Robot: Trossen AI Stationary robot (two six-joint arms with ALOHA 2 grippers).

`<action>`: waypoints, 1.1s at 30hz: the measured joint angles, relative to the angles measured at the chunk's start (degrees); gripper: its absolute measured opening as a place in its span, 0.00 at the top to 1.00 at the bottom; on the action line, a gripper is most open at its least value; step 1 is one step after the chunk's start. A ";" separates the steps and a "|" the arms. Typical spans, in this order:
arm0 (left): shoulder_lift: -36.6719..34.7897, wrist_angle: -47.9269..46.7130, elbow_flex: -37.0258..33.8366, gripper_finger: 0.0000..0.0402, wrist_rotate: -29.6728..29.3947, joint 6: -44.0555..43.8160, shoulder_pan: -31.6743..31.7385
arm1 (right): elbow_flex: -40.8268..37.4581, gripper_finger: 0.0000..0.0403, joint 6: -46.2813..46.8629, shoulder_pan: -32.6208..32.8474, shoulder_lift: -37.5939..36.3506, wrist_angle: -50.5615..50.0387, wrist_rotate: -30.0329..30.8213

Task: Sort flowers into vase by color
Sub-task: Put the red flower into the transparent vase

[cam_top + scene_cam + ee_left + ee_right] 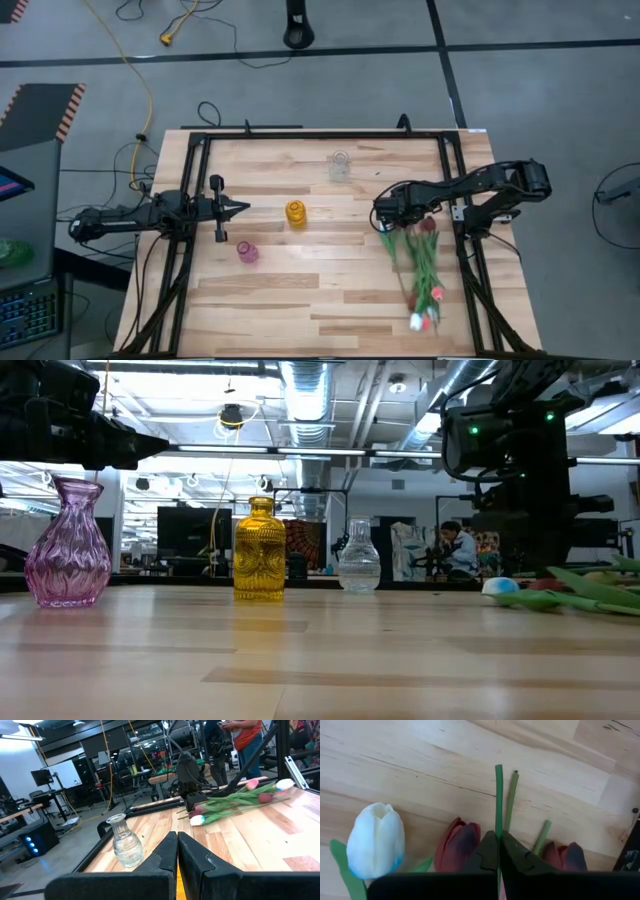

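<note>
Green stem [499,795] runs straight into the shut tips of the right gripper [498,851], which pinch it low down, likely so one flower can be drawn out of the pile. The flowers [420,270] lie heaped on the table [300,290], right of the yellow vase [296,213]; a white head [375,840] and two dark red heads [456,845] crowd the jaws and may drag along. A clear vase [340,166] stands beyond the yellow vase, a pink vase [247,252] left of it. Left gripper [240,208] waits left of the yellow vase, jaws shut on nothing.
</note>
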 joint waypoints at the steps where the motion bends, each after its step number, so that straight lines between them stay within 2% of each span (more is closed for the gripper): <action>1: 0.00 0.02 0.00 1.00 0.01 0.00 -0.01 | 0.00 0.93 0.00 0.00 -0.12 0.00 0.00; 9: 0.00 0.02 0.00 1.00 0.01 0.00 0.00 | 3.06 0.92 -2.59 0.00 -2.39 -0.38 -0.32; 22: 0.00 0.04 0.00 1.00 -0.01 0.00 0.01 | 11.29 0.92 -8.60 -1.91 -14.99 0.99 1.50; 26: -0.01 0.36 0.00 1.00 0.01 0.00 0.00 | 12.53 0.93 -11.43 -2.45 -18.90 5.25 3.67; 33: 0.00 4.60 0.00 1.00 -0.01 -0.22 0.00 | 12.59 0.91 -18.77 -3.82 -23.48 18.68 3.82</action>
